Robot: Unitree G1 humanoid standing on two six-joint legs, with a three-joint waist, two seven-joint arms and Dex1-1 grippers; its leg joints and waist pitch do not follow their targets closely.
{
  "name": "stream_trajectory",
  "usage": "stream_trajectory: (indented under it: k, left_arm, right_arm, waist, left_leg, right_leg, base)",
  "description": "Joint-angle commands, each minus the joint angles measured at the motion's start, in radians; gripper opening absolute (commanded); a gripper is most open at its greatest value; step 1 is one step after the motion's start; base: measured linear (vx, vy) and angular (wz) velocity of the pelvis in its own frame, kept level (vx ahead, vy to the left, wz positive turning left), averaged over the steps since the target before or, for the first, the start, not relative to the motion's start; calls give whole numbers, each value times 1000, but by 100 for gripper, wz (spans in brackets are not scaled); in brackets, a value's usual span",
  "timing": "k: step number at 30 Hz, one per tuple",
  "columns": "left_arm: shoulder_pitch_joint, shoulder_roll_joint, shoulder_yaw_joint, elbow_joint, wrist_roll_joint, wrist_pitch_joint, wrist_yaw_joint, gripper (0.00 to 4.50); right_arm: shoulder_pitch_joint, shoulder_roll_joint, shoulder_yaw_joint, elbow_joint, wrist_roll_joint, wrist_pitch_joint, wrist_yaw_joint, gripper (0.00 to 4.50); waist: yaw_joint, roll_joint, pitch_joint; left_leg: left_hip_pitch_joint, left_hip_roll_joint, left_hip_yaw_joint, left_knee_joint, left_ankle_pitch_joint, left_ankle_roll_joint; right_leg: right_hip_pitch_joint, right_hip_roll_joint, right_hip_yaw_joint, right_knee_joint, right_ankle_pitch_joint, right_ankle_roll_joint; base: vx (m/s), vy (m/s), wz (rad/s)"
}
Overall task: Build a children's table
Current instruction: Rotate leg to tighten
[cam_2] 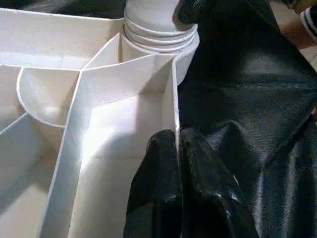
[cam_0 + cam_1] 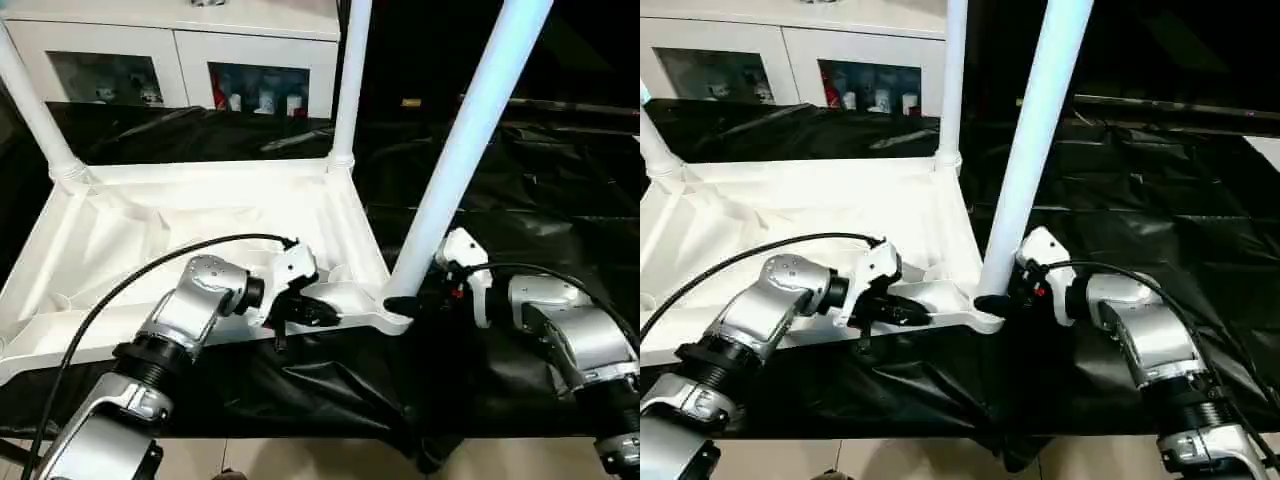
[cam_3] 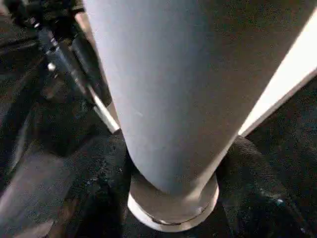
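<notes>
The children's table lies upside down: its white ribbed tabletop [image 2: 200,215] rests on black sheeting. Three white legs stand in its corner sockets: one at the far left [image 2: 30,100], one at the back [image 2: 350,80], one at the near right corner [image 2: 455,160]. My left gripper [image 2: 318,312] is shut on the tabletop's front rim [image 1: 174,99], close to that near right socket, one finger on each side of the thin wall. My right gripper [image 2: 405,303] reaches in from the right, and its black fingers [image 3: 257,193] hug the base of the near right leg [image 3: 168,99].
The black sheeting [image 2: 520,200] covers the big table, with crumpled folds to the right and in front of the tabletop. A white cabinet [image 2: 180,50] with glass doors stands behind. The big table's front edge runs just below my forearms.
</notes>
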Motion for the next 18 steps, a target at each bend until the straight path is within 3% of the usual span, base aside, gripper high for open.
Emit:
stream_trajectory:
  k: [1,3,5,7,8,9,11,12,14,18]
  left_arm:
    - [-25,-75,-7,42,27,-28,125,0]
    - [-60,-119,8,112,58,-20,249,0]
    - [-78,-147,14,142,68,-7,308,0]
    - [-94,-179,23,162,68,12,358,0]
    - [-121,-239,39,198,68,48,452,0]
    - [-132,-269,42,214,69,62,493,0]
    - [-147,-308,36,246,89,62,555,0]
    - [-156,-329,28,269,104,54,580,0]
    - [-169,-361,21,299,114,38,605,0]
    - [-168,-354,8,296,115,24,569,0]
  right_arm:
    - [-24,76,-30,75,-22,-11,-155,204]
    - [-49,134,-60,151,-33,-5,-272,203]
    - [-59,164,-67,180,-39,2,-326,201]
    - [-64,196,-68,189,-48,9,-376,201]
    - [-80,261,-80,207,-59,24,-480,201]
    - [-94,298,-91,222,-66,30,-549,201]
    - [-132,368,-121,277,-80,21,-680,201]
    - [-154,398,-133,307,-84,11,-729,200]
    - [-195,443,-139,352,-94,3,-787,200]
    - [-199,445,-110,341,-106,-20,-750,200]
  waist:
    - [-4,-16,-57]
    - [-9,-14,-53]
    - [-10,-19,-55]
    - [-8,-18,-54]
    - [-6,-16,-55]
    - [-7,-18,-56]
    - [-8,-11,-60]
    - [-10,-14,-62]
    - [-7,-8,-62]
    - [-4,-16,-63]
  left_leg:
    - [4,6,13,-58,-268,34]
    - [6,4,12,-61,-293,15]
    - [10,3,8,-61,-330,-7]
    - [11,3,10,-60,-327,1]
    - [12,3,10,-61,-317,2]
    - [10,2,11,-60,-309,-1]
    - [8,0,7,-62,-287,-14]
    - [11,0,9,-60,-282,-13]
    - [11,-1,9,-60,-277,-10]
    - [7,-2,11,-60,-259,9]
  right_leg:
    - [43,-30,20,-71,-292,-182]
    - [38,-29,19,-78,-344,-167]
    - [38,-31,16,-84,-408,-144]
    - [35,-30,20,-85,-392,-139]
    - [35,-29,21,-84,-367,-142]
    - [35,-28,21,-81,-356,-144]
    - [39,-28,20,-76,-320,-153]
    - [38,-28,21,-77,-294,-156]
    - [40,-26,21,-74,-264,-158]
    - [48,-26,20,-74,-230,-152]
  base:
    - [0,0,0]
    - [0,0,0]
    - [0,0,0]
    - [0,0,0]
    - [0,0,0]
    - [0,0,0]
    - [0,0,0]
    - [0,0,0]
    - [0,0,0]
    - [0,0,0]
